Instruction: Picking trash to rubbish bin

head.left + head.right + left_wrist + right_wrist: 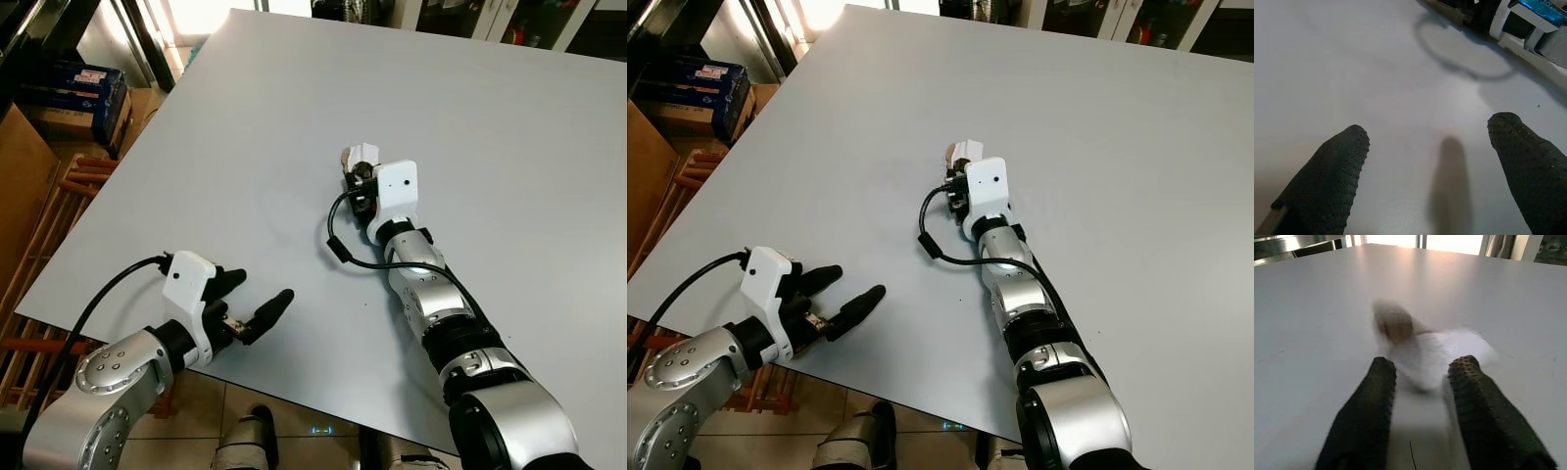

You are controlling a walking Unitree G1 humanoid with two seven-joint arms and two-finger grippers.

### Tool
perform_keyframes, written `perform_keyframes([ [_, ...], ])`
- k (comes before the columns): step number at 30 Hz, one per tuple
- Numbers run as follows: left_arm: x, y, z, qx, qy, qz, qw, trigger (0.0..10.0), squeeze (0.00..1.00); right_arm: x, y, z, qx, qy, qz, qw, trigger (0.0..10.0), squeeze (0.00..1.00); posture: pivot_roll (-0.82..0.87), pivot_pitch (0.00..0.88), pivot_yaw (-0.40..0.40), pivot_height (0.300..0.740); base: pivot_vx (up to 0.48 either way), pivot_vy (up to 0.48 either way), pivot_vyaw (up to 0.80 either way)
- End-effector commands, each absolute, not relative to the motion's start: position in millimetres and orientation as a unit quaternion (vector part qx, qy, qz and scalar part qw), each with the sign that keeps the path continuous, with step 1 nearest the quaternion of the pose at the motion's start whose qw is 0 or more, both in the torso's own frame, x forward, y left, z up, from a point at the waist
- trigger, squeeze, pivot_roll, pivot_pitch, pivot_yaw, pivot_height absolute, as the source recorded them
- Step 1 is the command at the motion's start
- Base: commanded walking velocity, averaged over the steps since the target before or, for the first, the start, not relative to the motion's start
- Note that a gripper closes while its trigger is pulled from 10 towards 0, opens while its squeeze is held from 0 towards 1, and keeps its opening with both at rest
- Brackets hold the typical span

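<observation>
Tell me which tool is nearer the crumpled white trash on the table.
Right. The right tool is at the white trash, its fingers on either side; the left tool hovers open near the table's front edge, well apart.
</observation>
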State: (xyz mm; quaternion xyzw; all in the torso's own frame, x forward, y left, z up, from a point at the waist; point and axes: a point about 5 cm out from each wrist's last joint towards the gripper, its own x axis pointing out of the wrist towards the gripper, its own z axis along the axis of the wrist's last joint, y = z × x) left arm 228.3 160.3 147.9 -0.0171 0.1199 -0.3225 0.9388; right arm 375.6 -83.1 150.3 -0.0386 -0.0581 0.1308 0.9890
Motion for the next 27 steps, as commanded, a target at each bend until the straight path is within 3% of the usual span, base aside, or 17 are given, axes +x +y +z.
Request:
perform_keyframes([
  [1,225.0,159.1,146.2,-0.010,0.124,-0.324,0.938,10.0,0.00,368.8,-86.0,121.3,-0.037,0.004,0.125,0.991,0.0,0.00,0.24,0.277,0.052,0.740,0.000,0.000,0.00],
  [27,228.3,159.8,145.0,0.000,0.121,-0.320,0.940,10.0,0.00,370.6,-90.1,120.3,-0.042,0.000,0.105,0.994,0.0,0.00,0.24,0.270,0.054,0.740,0.000,0.000,0.00],
])
